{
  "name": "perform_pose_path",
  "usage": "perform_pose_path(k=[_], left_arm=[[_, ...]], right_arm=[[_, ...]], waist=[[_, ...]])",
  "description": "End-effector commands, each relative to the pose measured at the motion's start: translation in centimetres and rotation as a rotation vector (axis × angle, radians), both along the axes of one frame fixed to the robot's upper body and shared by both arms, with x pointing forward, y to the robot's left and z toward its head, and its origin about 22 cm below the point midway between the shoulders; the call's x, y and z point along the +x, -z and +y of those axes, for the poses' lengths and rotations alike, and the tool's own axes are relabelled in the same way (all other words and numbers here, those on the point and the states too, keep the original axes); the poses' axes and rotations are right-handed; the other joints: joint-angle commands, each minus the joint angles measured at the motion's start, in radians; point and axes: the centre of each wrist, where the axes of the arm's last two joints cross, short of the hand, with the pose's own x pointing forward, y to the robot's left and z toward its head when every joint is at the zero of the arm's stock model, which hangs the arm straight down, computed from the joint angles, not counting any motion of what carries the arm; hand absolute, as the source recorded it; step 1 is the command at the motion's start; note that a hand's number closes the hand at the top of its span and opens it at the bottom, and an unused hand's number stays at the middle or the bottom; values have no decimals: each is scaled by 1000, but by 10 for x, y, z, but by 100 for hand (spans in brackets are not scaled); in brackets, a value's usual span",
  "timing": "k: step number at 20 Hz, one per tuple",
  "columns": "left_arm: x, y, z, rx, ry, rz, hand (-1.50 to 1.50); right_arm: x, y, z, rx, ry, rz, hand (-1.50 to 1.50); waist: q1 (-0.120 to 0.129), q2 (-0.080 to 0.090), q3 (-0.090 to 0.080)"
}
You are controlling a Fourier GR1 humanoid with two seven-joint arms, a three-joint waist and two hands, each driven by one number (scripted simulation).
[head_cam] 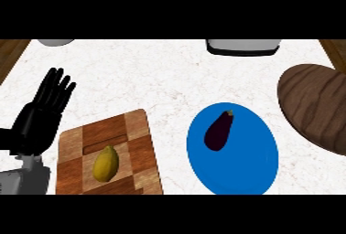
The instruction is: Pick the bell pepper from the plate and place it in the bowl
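One hand in view, nothing held yet.

My left hand (42, 114) rests at the left edge of the counter (162, 77), fingers straight and spread, gripping nothing; my right hand does not show at all. On the blue plate (250, 173) lies a dark purple thing (219, 130) that looks more like an eggplant than a bell pepper, near the plate's upper left. A brown wooden bowl (317, 109) sits just right of the plate. A yellow fruit (106, 163) lies on the cutting board (135, 137), beside my left hand. I judge the risk to be grabbing that fruit by mistake, since it is nearest, or the smooth purple thing rolling off the plate under a careless touch.
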Motion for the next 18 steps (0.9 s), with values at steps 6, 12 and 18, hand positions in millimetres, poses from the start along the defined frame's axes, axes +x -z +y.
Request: perform_pose_path(k=[6, 12, 18], left_arm=[[-4, 0, 7, -4, 19, -22, 0], [11, -3, -10, 12, 18, -19, 0], [14, 1, -6, -5, 31, -16, 0]], right_arm=[[80, 43, -2, -10, 6, 50, 150], [76, 97, -29, -30, 56, 250, 150], [94, 105, -22, 159, -35, 397, -150]], waist=[[22, 5, 0], [22, 11, 2], [38, 18, 3]])
